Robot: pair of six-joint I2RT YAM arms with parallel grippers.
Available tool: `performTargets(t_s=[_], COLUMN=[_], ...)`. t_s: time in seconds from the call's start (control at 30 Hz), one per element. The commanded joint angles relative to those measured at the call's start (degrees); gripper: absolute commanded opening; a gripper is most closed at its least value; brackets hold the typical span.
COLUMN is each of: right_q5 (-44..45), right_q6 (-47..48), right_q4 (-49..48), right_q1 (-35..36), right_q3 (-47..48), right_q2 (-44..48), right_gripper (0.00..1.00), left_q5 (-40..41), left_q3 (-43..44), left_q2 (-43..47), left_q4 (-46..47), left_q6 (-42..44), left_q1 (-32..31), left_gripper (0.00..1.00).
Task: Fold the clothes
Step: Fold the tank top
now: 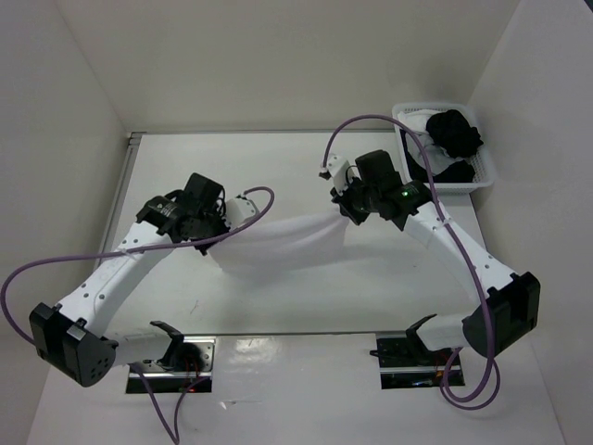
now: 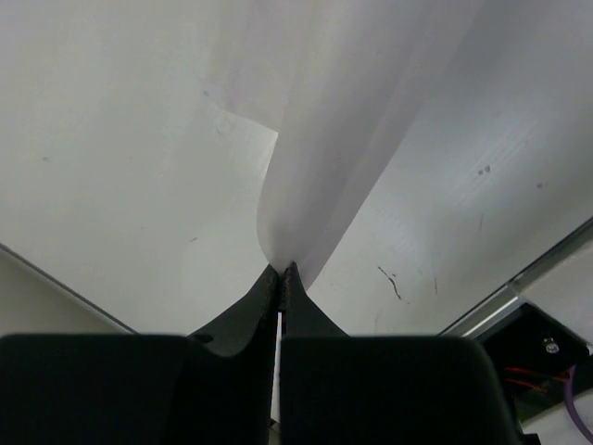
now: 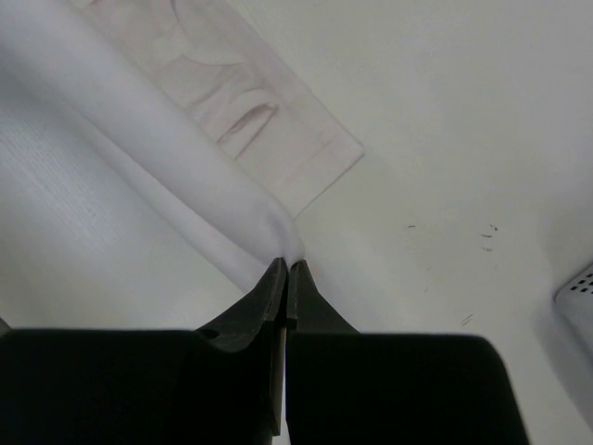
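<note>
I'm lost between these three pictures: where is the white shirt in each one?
Top view: the white shirt is stretched across the middle of the table.
Left wrist: it rises up the centre from the shut left fingers.
Right wrist: it runs to the upper left from the shut right fingers.
Shared landmark: the white table beneath it.

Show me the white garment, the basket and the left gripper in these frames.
white garment [image 1: 287, 236], top view, middle of the span stretched between the arms
basket [image 1: 459, 188], top view, near rim
left gripper [image 2: 283, 271], left wrist view, between the fingertips shut on the white garment
</note>
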State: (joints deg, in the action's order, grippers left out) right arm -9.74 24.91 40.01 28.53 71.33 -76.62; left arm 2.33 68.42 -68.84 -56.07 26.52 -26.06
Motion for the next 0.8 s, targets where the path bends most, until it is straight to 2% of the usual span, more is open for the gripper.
performTargets(t_s=[0.0,0.3,0.4,0.77], right_q5=[-1.16,-1.16,1.12,3.94], right_q6=[0.31,2.08,0.85,0.32], right_q4=[1.38,2.54,-0.36,-6.96], right_q1=[0.99,2.40,2.40,2.40], right_q3=[0.21,0.21,-0.31,0.92], right_q2=[1.56,1.56,1.56,-8.37], right_gripper=[0.00,0.00,0.00,0.00], left_q5=[-3.02,-4.96,-3.65,-1.62], left_q3=[-1.01,-3.47,-5.14,-6.19], left_q2=[0.28,0.28,-0.24,-4.99], left_q4=[-3.59,-7.91,-4.76,4.31], left_q6=[0.98,3.45,3.45,2.39], left_q1=[0.22,0.22,0.22,1.36], left_gripper=[0.00,0.00,0.00,0.00])
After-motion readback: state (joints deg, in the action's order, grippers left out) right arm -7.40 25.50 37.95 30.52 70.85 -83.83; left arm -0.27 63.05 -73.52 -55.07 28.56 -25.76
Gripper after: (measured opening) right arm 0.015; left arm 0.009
